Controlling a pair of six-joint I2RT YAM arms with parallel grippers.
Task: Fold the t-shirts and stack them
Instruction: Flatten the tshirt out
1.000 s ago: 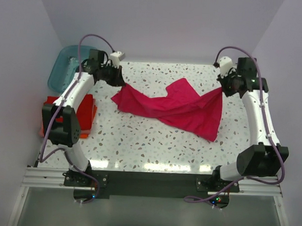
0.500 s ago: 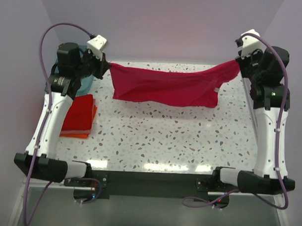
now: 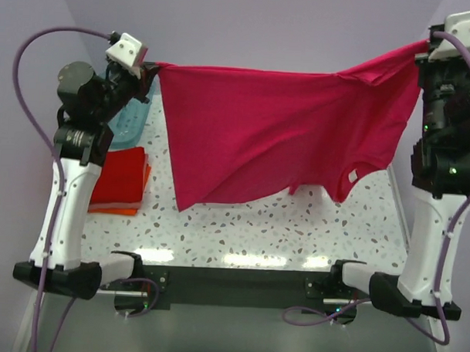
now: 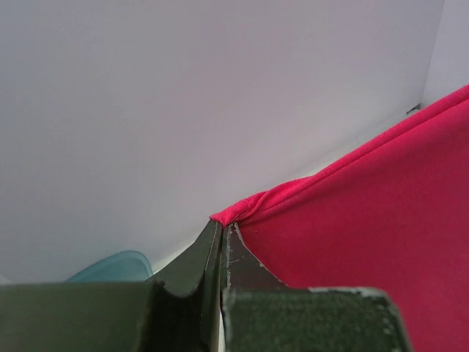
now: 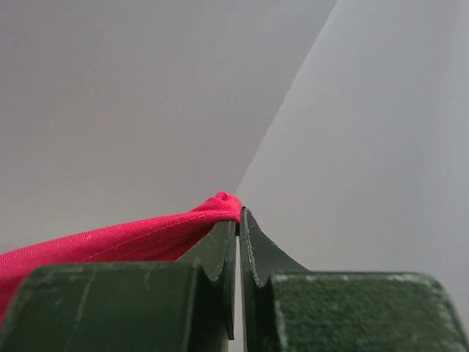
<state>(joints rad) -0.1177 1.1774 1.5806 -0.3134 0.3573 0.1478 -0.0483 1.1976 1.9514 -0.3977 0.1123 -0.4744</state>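
Note:
A magenta-pink t-shirt (image 3: 275,131) hangs stretched between both arms, high above the table, its lower edge dangling near the tabletop. My left gripper (image 3: 152,66) is shut on its left corner, and in the left wrist view the cloth (image 4: 366,242) bunches at the gripper (image 4: 223,224) tips. My right gripper (image 3: 422,50) is shut on the opposite corner; the hem (image 5: 110,238) runs left from the gripper (image 5: 238,213) tips. Folded red and orange t-shirts (image 3: 119,180) lie stacked at the table's left edge.
A translucent teal tub (image 3: 131,118) sits at the back left, behind the folded stack. The speckled tabletop (image 3: 256,231) lies below the hanging shirt. Walls close in on the left, back and right.
Both arms have risen and spread apart, lifting the magenta shirt off the table until it hangs spread out in the air.

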